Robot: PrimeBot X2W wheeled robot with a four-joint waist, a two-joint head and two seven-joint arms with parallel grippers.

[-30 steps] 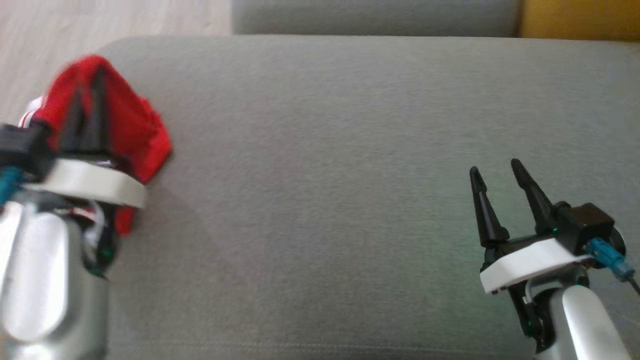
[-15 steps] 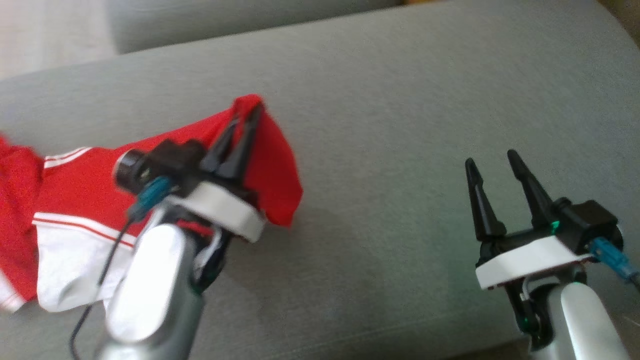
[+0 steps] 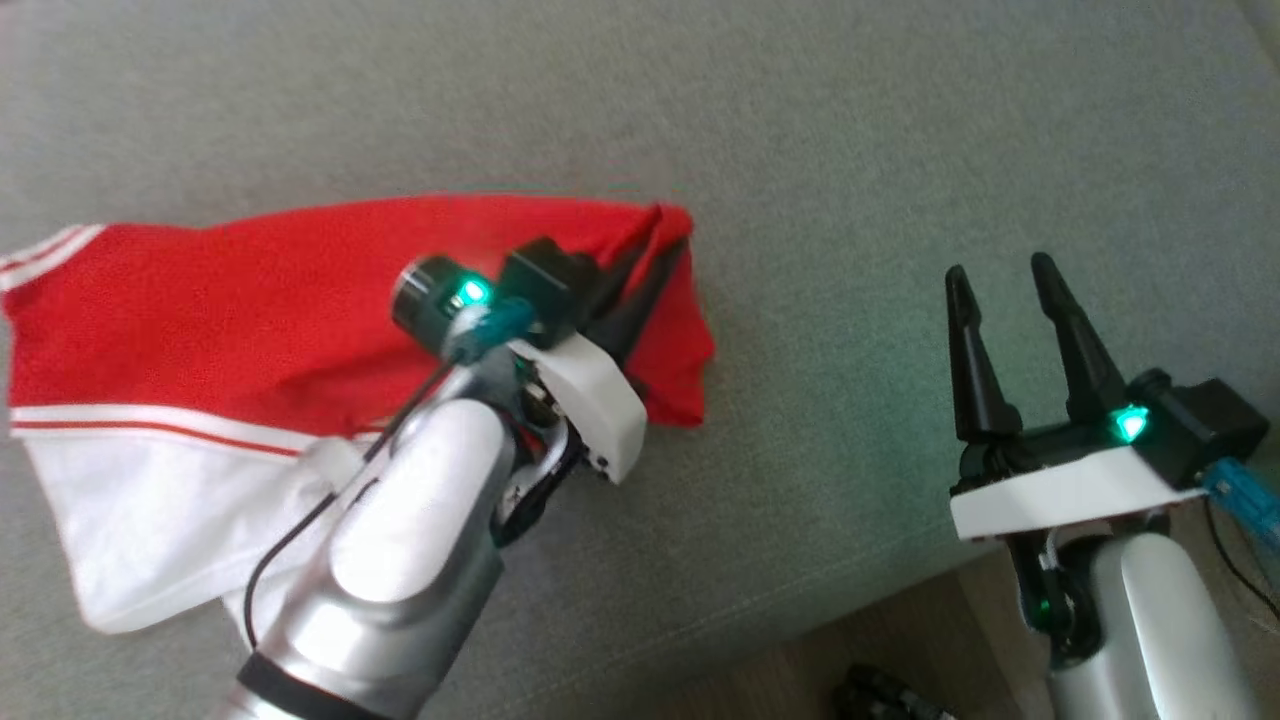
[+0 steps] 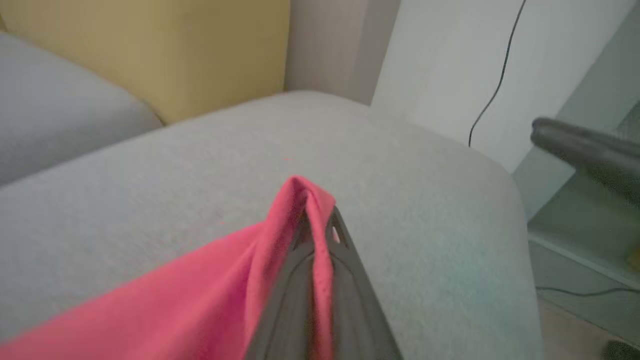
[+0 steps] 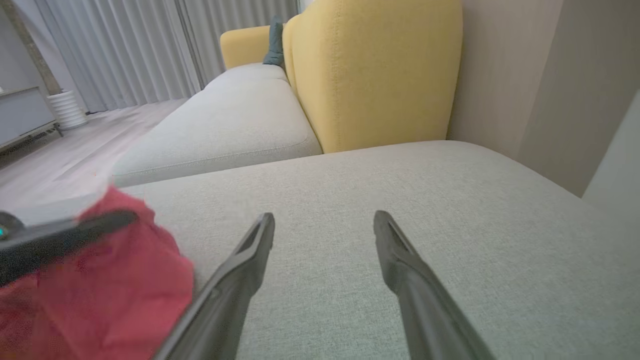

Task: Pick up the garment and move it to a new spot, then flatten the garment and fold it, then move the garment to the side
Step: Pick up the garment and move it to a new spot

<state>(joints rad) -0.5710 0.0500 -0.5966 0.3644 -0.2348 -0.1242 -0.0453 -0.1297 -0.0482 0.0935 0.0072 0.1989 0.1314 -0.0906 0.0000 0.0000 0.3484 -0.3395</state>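
Here, the left gripper (image 3: 668, 228) pinches a fold of the red-and-white garment (image 3: 200, 300) sprawled across the left half of the sofa cushion (image 3: 850, 150); the right gripper (image 3: 998, 268) hangs spread and empty. Light, limp cloth, probably best gripped at hems.

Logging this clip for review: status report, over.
Left end effector shut on corner of red garment, rest draped on grey cushion. Right end effector open, empty. Nothing seen in the way.
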